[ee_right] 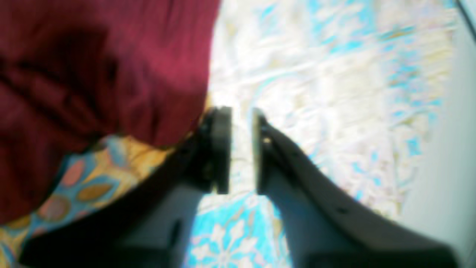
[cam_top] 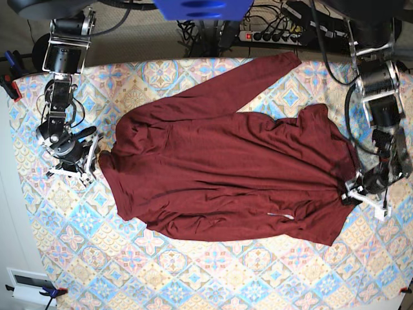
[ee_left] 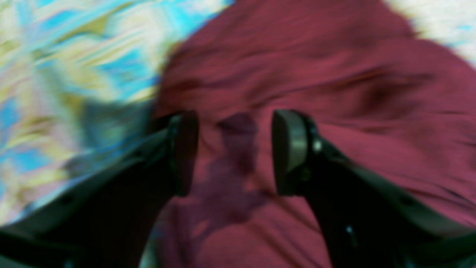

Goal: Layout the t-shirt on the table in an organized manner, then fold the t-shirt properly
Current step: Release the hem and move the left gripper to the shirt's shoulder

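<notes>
Table (cam_top: 213, 271): covered edge to edge by diamond-tile pastel cloth. T-shirt (cam_top: 226, 177) lies spread across centre, wrinkled, one sleeve extending toward 1 o'clock.

left gripper (ee_left: 235, 152) jaws apart, right gripper (ee_right: 241, 150) — narrow gap

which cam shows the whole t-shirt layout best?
Base view: the whole t-shirt lies spread on the table, one sleeve stretched toward the top. Both wrist views are blurred and show only patches of maroon fabric.
</notes>
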{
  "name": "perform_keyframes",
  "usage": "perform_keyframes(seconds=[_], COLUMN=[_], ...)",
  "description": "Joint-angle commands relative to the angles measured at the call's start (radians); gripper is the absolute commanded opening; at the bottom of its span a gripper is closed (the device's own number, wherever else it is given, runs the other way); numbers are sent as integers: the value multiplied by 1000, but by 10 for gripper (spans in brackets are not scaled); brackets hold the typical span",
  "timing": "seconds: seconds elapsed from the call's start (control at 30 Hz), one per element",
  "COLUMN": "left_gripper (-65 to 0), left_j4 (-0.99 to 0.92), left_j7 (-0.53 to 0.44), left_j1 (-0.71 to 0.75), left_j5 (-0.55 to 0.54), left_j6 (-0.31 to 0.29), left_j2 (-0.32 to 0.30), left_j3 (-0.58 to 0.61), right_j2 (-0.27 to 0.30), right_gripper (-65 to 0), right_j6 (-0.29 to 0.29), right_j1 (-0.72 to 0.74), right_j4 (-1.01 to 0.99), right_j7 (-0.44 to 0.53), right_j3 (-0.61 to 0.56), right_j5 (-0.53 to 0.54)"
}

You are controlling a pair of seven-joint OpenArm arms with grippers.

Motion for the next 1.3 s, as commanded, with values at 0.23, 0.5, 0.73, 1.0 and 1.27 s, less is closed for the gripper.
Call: perform_keyframes(seconds=[0.23,0.5,0.73,1.0,1.27], left_gripper=[-362,-382,-378,-384,-650], left_j4=[237,536,662,663,665], left_j7=[68,149,163,172,202], left_j1=[265,554,690,729,718], left_j5=[-325,-357,-336,-167,-62], left_j6=[13,13,13,13,13], left_j2=[-87,-27,39,139,106], left_j3=[-37,-192,-203,-192,-218], right_j2=[18,18,18,16,16], right_gripper=[-391,-393,-393,-393,-393], right_j6=[7,7,7,7,7], right_j1=[23,21,20,20,18], right_j4=[64,69,61,67,70], right_j7=[-74,-121,-115,-118,-120], right_j3=[-11,-57,-60,-60,-60], right_j5=[74,250,250,250,250])
